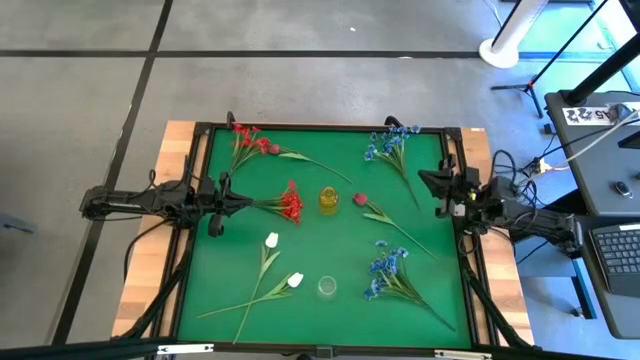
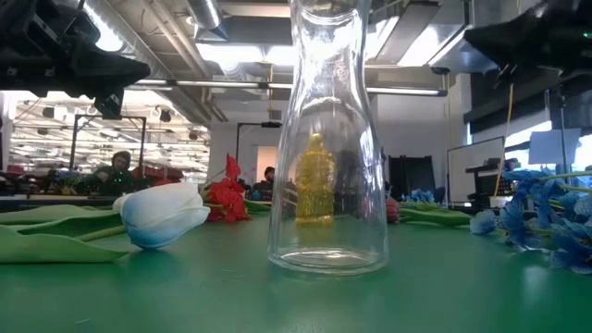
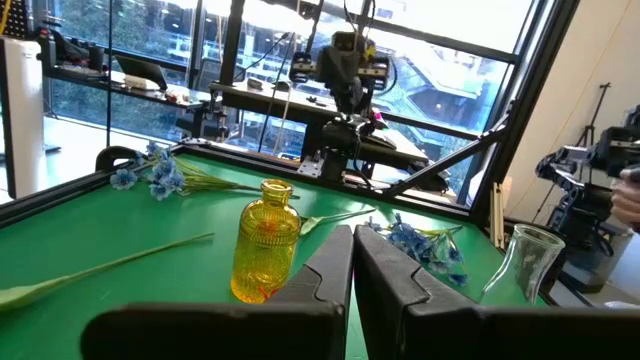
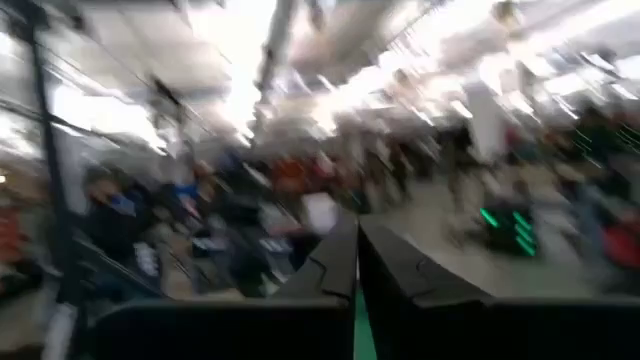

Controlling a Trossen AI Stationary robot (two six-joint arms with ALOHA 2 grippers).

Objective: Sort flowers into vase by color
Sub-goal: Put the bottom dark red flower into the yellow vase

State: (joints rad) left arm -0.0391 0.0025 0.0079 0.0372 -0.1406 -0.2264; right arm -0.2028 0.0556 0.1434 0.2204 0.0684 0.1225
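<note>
My left gripper (image 1: 238,204) (image 3: 353,245) hovers shut over the table's left side, just left of a red spray (image 1: 290,203) whose stem runs toward it. The right gripper (image 1: 432,193) (image 4: 356,235) is shut near the right edge, raised. A yellow vase (image 1: 329,199) (image 3: 265,240) stands mid-table and a clear vase (image 1: 327,288) (image 2: 328,139) stands near the front. Lying flat on the table are another red spray (image 1: 243,140), two dark pink buds (image 1: 273,149) (image 1: 360,199), two blue sprays (image 1: 390,145) (image 1: 385,272) and two white tulips (image 1: 271,240) (image 1: 295,280).
A black frame (image 1: 320,128) rims the green mat. Bare mat lies between the two vases. Cables and a laptop (image 1: 615,255) sit beyond the right edge. The right wrist view is smeared and shows only the room.
</note>
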